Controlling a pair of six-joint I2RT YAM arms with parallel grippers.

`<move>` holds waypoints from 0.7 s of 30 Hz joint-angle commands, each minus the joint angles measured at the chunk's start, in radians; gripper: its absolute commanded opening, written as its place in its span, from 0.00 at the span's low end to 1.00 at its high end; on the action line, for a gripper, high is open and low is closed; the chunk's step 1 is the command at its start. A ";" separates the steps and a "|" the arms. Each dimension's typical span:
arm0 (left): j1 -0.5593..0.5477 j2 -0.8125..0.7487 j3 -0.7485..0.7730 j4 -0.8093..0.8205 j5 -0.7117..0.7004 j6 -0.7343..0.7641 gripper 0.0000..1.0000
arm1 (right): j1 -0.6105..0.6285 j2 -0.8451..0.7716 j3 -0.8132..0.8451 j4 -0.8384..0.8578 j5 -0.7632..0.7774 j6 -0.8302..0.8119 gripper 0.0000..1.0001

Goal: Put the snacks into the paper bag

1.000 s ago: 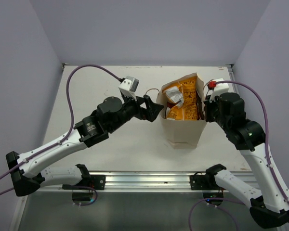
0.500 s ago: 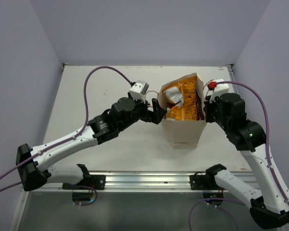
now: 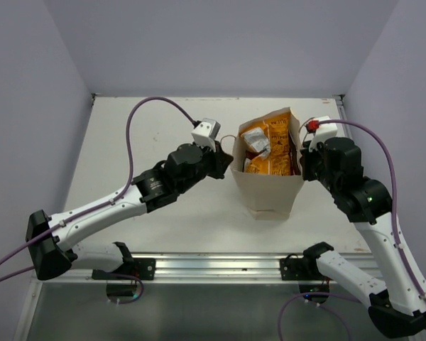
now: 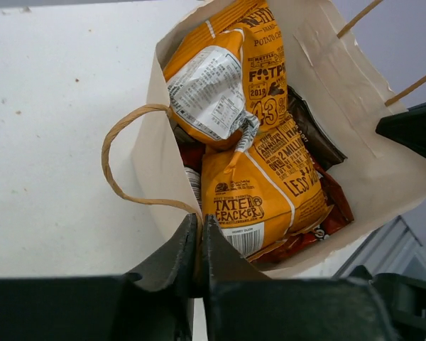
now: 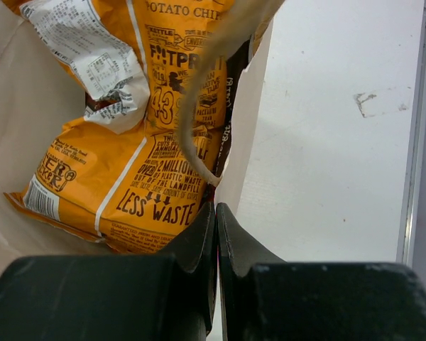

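The paper bag (image 3: 270, 195) stands upright right of the middle of the table with its mouth open. Orange snacks (image 4: 263, 185) fill it, with a dark brown packet (image 4: 314, 133) and a red-orange packet (image 4: 321, 219) beside and beneath them. My left gripper (image 4: 200, 222) is shut on the bag's left loop handle, just outside the rim. My right gripper (image 5: 216, 209) is shut on the opposite rim, next to the other handle (image 5: 192, 114). In the top view the two grippers (image 3: 227, 158) (image 3: 303, 165) flank the bag's mouth.
The bag sits on a white tabletop (image 3: 142, 128) enclosed by pale walls on three sides. A metal rail (image 3: 213, 266) carrying the arm bases runs along the near edge. The table's right edge (image 5: 417, 142) lies close to the right arm.
The left gripper moved right to the bag's left rim and went from wide open to shut on the left handle. The right arm and the bag stayed put.
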 commanded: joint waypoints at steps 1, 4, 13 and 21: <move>-0.003 -0.010 0.062 -0.018 -0.047 0.029 0.00 | 0.004 -0.008 0.015 0.040 -0.011 -0.002 0.05; -0.003 0.006 0.088 -0.009 -0.040 0.044 0.00 | 0.005 -0.008 0.018 0.042 -0.016 -0.002 0.05; -0.003 0.042 0.178 0.011 -0.017 0.113 0.00 | 0.005 0.046 0.025 0.109 -0.159 0.042 0.00; -0.003 0.015 0.261 0.008 -0.056 0.185 0.00 | 0.004 0.150 0.151 0.215 -0.282 0.082 0.00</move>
